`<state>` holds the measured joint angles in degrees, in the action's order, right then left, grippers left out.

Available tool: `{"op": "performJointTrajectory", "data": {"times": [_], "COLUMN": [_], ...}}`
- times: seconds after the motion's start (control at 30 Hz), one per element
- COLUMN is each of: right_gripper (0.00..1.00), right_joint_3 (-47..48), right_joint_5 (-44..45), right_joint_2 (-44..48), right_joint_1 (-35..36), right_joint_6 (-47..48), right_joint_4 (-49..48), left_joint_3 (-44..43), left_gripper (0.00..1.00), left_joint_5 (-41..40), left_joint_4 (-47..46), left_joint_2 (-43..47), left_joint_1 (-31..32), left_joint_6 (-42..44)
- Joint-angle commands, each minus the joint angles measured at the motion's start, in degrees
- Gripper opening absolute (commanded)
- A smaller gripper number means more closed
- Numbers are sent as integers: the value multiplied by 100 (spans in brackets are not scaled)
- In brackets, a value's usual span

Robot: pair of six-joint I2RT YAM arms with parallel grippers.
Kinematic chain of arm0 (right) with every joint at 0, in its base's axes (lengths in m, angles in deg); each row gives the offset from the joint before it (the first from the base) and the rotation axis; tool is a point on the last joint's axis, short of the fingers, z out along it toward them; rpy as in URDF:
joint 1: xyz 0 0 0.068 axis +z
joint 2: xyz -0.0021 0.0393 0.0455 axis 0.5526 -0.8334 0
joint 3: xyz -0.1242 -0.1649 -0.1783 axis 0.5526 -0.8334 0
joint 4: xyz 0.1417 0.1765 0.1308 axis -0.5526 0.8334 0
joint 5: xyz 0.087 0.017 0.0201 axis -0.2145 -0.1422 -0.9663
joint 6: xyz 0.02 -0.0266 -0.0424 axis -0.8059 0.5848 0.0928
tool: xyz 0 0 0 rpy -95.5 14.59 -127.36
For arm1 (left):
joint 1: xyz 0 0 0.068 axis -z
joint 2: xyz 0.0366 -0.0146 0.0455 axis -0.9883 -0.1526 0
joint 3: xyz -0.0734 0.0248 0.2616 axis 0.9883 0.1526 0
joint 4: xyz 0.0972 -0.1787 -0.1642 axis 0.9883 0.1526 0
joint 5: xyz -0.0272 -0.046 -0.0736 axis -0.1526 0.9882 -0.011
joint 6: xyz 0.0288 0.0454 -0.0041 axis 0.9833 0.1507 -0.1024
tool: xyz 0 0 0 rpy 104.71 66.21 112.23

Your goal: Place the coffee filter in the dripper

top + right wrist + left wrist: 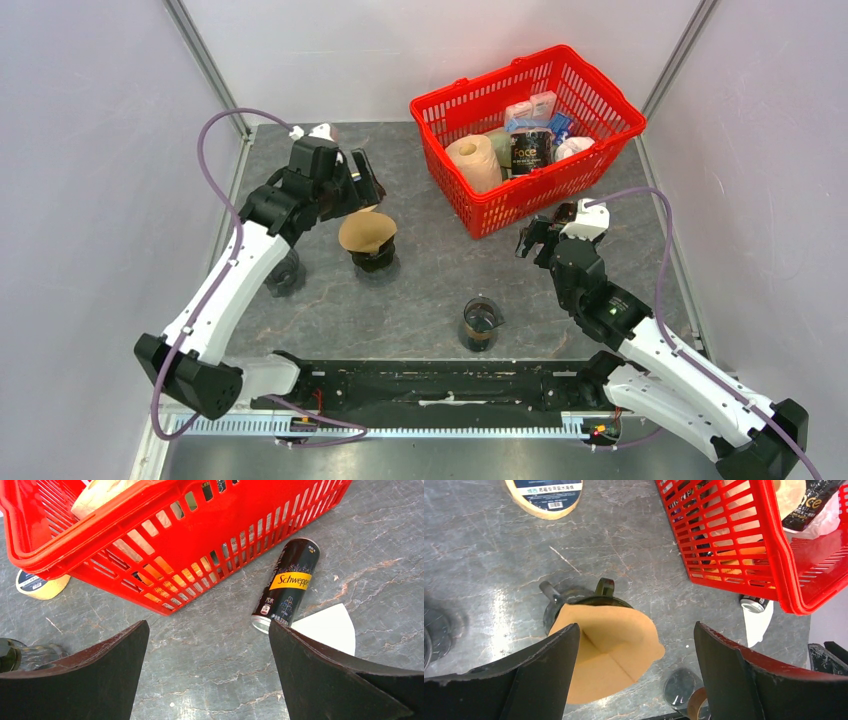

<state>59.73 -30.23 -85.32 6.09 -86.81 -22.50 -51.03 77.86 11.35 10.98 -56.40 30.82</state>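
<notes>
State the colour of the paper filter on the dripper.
The cone-shaped paper filter is plain tan-brown; best seen from the left wrist.

Your tally for the counter [430, 290], single items mostly.
You have one brown coffee filter [366, 231], one dripper [373, 262], one red basket [520, 195], two glass jars [480, 325], one black can [286, 591], one white paper filter [327, 627], one tape roll [544, 495].

Bright, sharp views with soft glare on the table [499, 615]

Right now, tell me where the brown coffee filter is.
In the top view, the coffee filter rests on the dripper, left of centre, close to the open left gripper and left of the red basket.
</notes>
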Motion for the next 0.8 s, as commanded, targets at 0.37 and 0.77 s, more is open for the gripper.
{"op": "performJointTrajectory", "data": {"times": [0.37,0.77], "right_gripper": [97,97], "right_joint_3": [-30,-60], "right_joint_5": [118,46], "right_joint_2": [-23,-3], "right_joint_1": [13,9], "right_joint_6": [68,30], "right_joint_4": [-242,-238], "left_joint_3": [-65,-313], "left_gripper": [41,23], "left_joint_5": [428,433], "left_joint_4": [364,1443], "left_joint_2": [-889,-1564], "left_joint_1": [-16,-2], "left_joint_6": [284,585]}}
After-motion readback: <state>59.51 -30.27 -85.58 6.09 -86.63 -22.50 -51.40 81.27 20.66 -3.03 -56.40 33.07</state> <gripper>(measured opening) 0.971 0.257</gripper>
